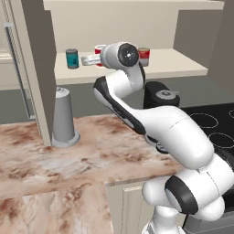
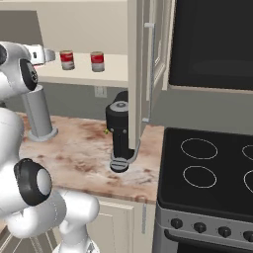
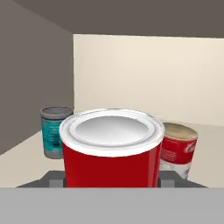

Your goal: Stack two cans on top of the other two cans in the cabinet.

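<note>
While the arm is reaching into the cabinet [image 1: 137, 68], the pincer [image 3: 111, 177] is closing its two dark tips on the all-red can [image 3: 111, 151], one tip at each side of the can's base. That can is standing upright between the tips and is showing a plain bright red wall, a pale rim and a flat silvery lid. In the left base view it [image 1: 98, 49] is peeking out just past the white wrist, over the middle of the shelf.

Beyond it in the hand view, the teal can [image 3: 55, 131] is standing upright toward the shelf's left end, near the dark side wall; it is wearing a teal-blue label with small print and a dark grey top. From the left base camera it [image 1: 72, 58] is sitting close to the shelf's left front corner.

To the other side, a red-and-silver can [image 3: 178, 149] is standing upright, red above, silver-grey below, with a tan lid and a scrap of white lettering. In the right base view two such cans are showing, one [image 2: 66, 60] nearer the wrist and the second [image 2: 97, 61] toward the shelf's right end, apart from each other and both upright.

On the marbled worktop [image 1: 36, 160] below, a grey cone-shaped holder [image 1: 63, 119] is standing near the back edge.
</note>
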Robot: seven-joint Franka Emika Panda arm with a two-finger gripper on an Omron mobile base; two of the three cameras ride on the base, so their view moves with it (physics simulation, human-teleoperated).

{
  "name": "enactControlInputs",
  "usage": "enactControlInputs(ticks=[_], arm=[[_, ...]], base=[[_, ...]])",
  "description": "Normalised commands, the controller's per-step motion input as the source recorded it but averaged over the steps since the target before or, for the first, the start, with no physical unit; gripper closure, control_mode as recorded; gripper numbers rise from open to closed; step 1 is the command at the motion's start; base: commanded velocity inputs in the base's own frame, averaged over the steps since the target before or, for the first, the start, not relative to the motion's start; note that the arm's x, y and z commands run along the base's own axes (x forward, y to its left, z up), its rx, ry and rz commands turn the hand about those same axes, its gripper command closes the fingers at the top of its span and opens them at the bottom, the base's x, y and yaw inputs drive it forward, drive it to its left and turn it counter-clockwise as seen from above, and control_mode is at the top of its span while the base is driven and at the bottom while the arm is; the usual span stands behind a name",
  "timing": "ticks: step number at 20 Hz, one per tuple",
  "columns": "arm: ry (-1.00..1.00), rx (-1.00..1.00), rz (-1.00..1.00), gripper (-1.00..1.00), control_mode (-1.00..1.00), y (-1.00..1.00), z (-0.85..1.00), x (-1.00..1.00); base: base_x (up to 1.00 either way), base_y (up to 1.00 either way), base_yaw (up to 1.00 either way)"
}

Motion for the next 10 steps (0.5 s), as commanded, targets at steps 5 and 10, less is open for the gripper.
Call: enactControlInputs(ticks=[5, 10], arm=[[0.00, 0.00, -0.06, 1.00, -1.00, -0.44, 0.31, -0.43], [-0.02, 0.00, -0.01, 1.00, -1.00, -0.45, 0.04, -0.45]], base=[[0.00, 0.00, 0.00], [0.00, 0.00, 0.00]])
